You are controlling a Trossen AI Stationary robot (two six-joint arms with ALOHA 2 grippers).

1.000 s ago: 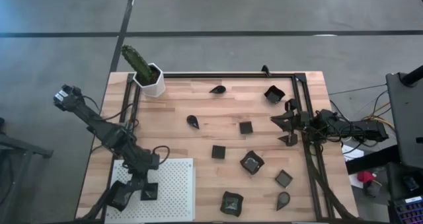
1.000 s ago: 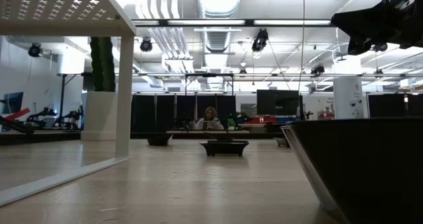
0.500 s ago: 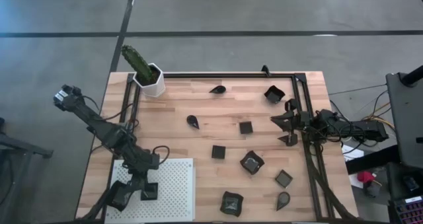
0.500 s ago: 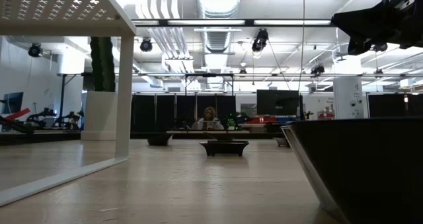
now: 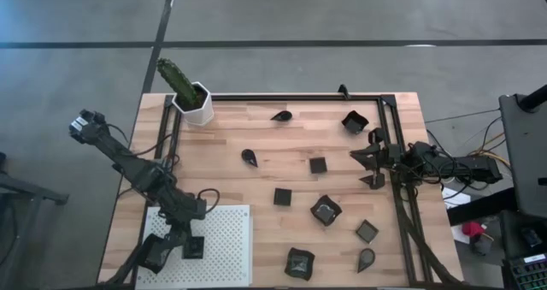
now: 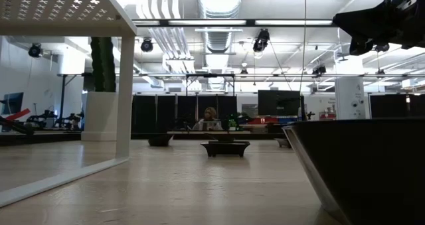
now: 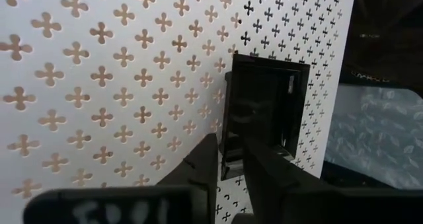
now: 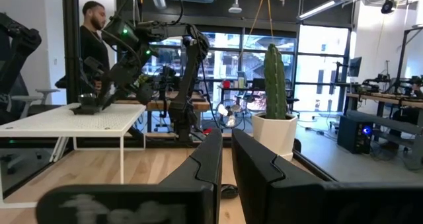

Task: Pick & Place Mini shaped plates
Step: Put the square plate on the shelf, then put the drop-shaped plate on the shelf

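Left gripper [image 5: 190, 241] is over the white perforated board [image 5: 224, 256], about at its middle. In the left wrist view its fingers [image 7: 264, 168] straddle the rim of a square mini plate [image 7: 264, 108] lying flat on the board; whether they grip or have let go cannot be told. That plate [image 5: 193, 249] sits well inside the board's edges — open board beyond it. Right gripper [image 5: 369, 163] waits far from the board at the table's right rail, fingers [image 8: 254, 158] nearly together, holding nothing. Other mini plates [image 5: 326, 210] lie scattered on bare wood right of the board, well apart. The cactus pot [image 5: 195, 102] stands at the corner beyond the board
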